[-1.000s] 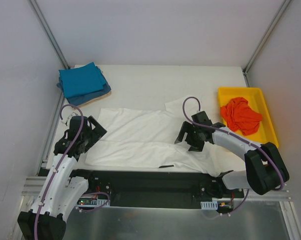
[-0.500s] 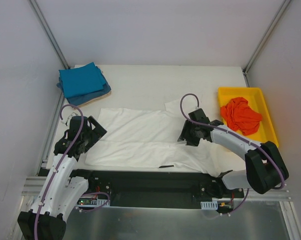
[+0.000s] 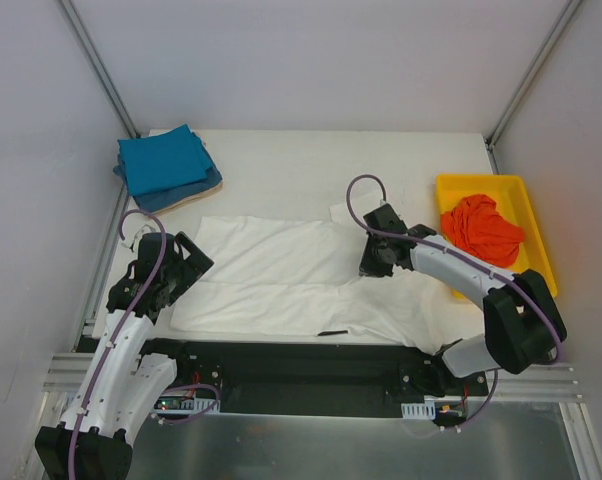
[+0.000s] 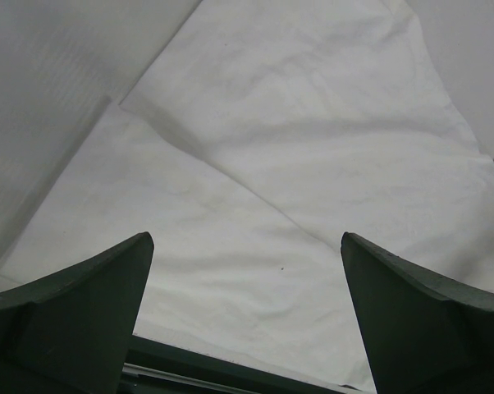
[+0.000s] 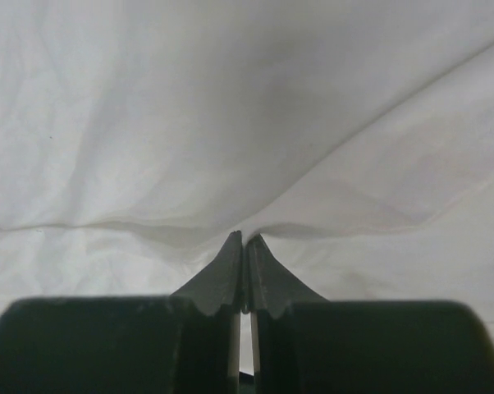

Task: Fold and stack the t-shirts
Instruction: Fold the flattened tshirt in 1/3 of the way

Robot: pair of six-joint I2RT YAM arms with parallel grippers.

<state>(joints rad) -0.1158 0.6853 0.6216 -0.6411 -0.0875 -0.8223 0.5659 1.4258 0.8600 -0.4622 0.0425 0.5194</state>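
The spread shirt [image 3: 281,280] lies centre, folded stack [image 3: 166,165] behind-left, tray [image 3: 534,268] right, apparently holding another shirt [image 3: 481,230].

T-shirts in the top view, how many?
5: white shirt spread mid-table; orange-red shirt in the yellow tray at right; a teal shirt, a darker blue shirt and a tan shirt stacked at back left. The stack may hide more.

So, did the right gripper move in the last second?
Yes. Judged against the yellow tray, the right gripper went a little toward the tray's far end, and it closed on the white shirt.
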